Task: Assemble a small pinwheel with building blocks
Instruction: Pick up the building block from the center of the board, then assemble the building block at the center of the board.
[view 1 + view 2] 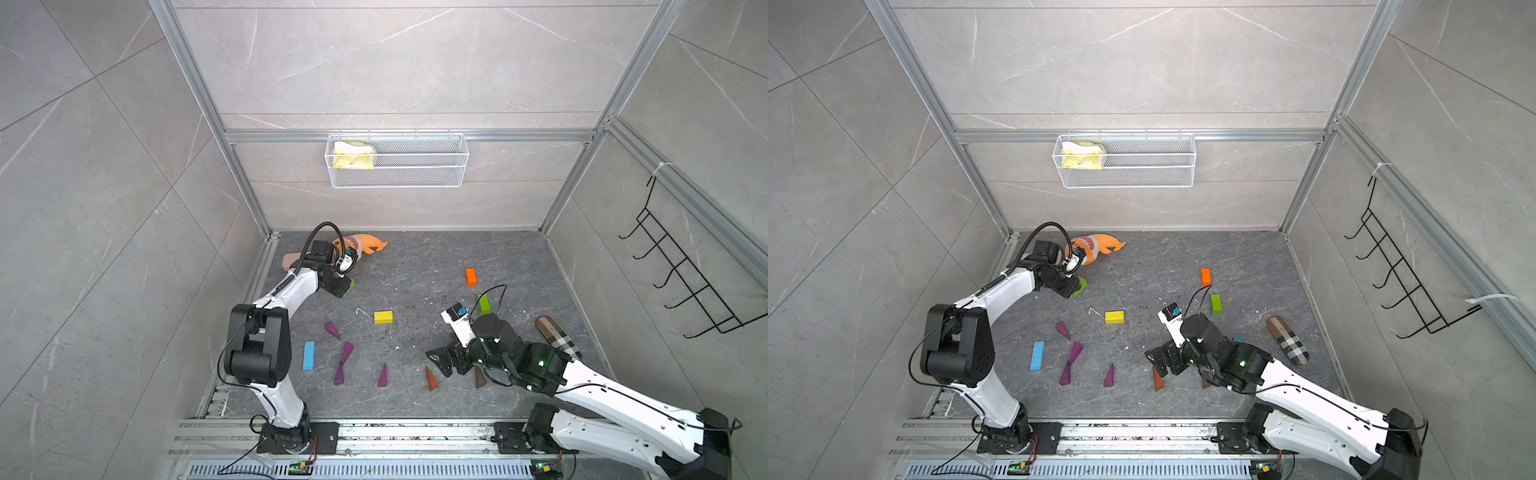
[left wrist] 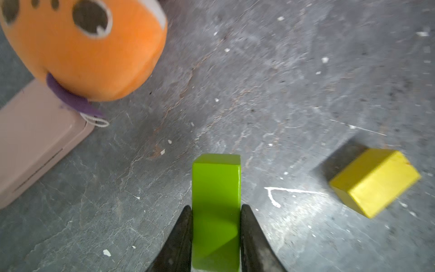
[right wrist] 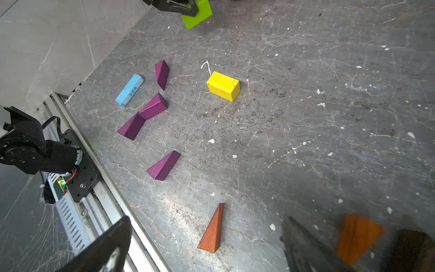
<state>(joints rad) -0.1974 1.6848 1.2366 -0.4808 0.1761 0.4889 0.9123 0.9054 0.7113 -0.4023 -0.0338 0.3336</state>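
Pinched across its long flat sides by the left gripper near the orange plush shark, the short green painted brick looks light, stiff and slick, while the right gripper hangs spread and empty.

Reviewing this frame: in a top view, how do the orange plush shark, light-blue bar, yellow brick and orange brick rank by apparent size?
Largest to smallest:
1. orange plush shark, even though it is partly hidden
2. light-blue bar
3. yellow brick
4. orange brick, only slightly smaller than the yellow one, so that gap is unsure
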